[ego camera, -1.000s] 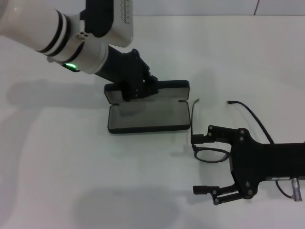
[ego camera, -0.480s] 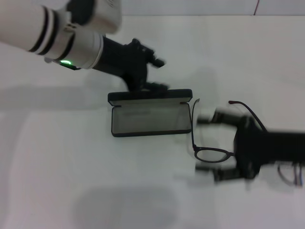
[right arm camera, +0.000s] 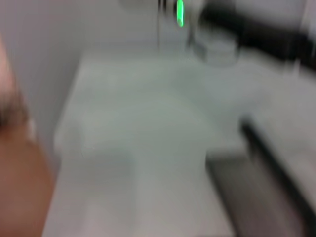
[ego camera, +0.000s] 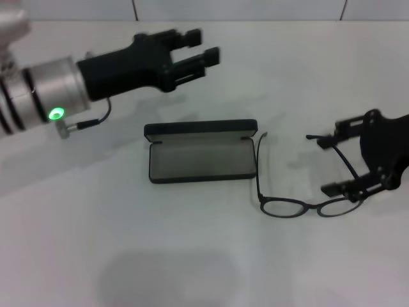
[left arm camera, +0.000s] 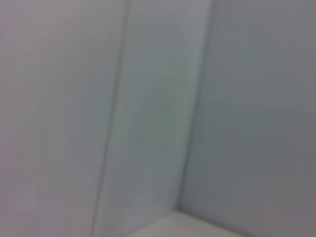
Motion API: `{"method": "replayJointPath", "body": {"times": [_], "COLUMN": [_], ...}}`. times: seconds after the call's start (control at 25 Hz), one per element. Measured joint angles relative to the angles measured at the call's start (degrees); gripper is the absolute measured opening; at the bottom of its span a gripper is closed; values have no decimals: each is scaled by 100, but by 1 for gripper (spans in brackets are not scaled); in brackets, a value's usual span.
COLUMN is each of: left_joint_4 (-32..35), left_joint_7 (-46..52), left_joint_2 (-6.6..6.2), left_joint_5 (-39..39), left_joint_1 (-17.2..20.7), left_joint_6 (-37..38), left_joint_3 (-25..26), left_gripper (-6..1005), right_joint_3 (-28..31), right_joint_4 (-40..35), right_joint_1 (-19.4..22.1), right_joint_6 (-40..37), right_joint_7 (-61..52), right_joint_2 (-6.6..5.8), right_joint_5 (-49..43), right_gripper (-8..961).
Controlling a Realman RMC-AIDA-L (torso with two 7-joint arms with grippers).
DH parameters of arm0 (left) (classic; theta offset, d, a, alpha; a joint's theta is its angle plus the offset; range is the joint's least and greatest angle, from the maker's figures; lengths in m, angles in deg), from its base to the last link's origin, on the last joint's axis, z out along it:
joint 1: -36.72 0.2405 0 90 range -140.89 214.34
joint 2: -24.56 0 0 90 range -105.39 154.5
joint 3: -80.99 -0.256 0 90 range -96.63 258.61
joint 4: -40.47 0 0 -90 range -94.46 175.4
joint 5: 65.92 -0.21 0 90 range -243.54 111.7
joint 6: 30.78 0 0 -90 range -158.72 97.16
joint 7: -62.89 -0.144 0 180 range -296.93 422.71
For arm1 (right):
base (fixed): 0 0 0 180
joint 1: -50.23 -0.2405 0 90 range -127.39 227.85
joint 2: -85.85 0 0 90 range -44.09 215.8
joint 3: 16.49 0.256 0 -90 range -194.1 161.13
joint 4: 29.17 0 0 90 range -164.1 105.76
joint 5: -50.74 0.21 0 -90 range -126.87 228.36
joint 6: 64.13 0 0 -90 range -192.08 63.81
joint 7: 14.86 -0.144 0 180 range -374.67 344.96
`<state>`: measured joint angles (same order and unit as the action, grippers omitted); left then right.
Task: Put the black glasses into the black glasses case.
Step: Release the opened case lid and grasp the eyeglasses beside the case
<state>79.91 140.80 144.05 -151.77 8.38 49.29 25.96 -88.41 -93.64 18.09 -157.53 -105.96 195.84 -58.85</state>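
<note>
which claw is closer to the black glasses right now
The right claw: it hangs open at the black glasses' right end, around one temple arm. The left claw is open, raised beyond the black glasses case.

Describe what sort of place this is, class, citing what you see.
Probably a robot test bench: a bare white table against a pale tiled wall, holding only the black glasses case and black glasses.

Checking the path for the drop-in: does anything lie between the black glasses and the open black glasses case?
Nothing: in the head view only bare white table separates the black glasses from the black glasses case.
</note>
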Motion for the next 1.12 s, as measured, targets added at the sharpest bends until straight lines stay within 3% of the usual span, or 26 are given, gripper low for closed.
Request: {"method": "replayJointPath", "body": {"times": [0.16, 0.24, 0.4, 0.68, 1.0, 1.12], "left_joint_4": [-358, -462, -663, -803, -807, -807], "left_joint_7": [-254, -303, -520, -608, -628, -629], "left_joint_2": [1, 1, 21, 12, 6, 3], "left_joint_5": [459, 519, 604, 709, 715, 707], "left_joint_1": [214, 236, 235, 265, 218, 214], "left_joint_6": [66, 101, 126, 145, 168, 174], "left_joint_3": [1, 4, 6, 10, -15, -16], "left_gripper": [569, 567, 562, 562, 561, 561], "right_joint_3": [-75, -251, -1069, -2253, -2692, -2739], "right_joint_4": [-812, -878, -758, -654, -664, -663], "right_joint_1": [-515, -703, -962, -1072, -1005, -975], "right_joint_6": [-604, -676, -522, 176, 440, 427], "right_joint_7": [-648, -814, -1217, -1665, -1711, -1689], "right_joint_2": [472, 588, 581, 615, 621, 620], "right_joint_5": [-2014, -2473, -2705, -2927, -2826, -2823], "right_gripper": [783, 748, 677, 652, 564, 471]}}
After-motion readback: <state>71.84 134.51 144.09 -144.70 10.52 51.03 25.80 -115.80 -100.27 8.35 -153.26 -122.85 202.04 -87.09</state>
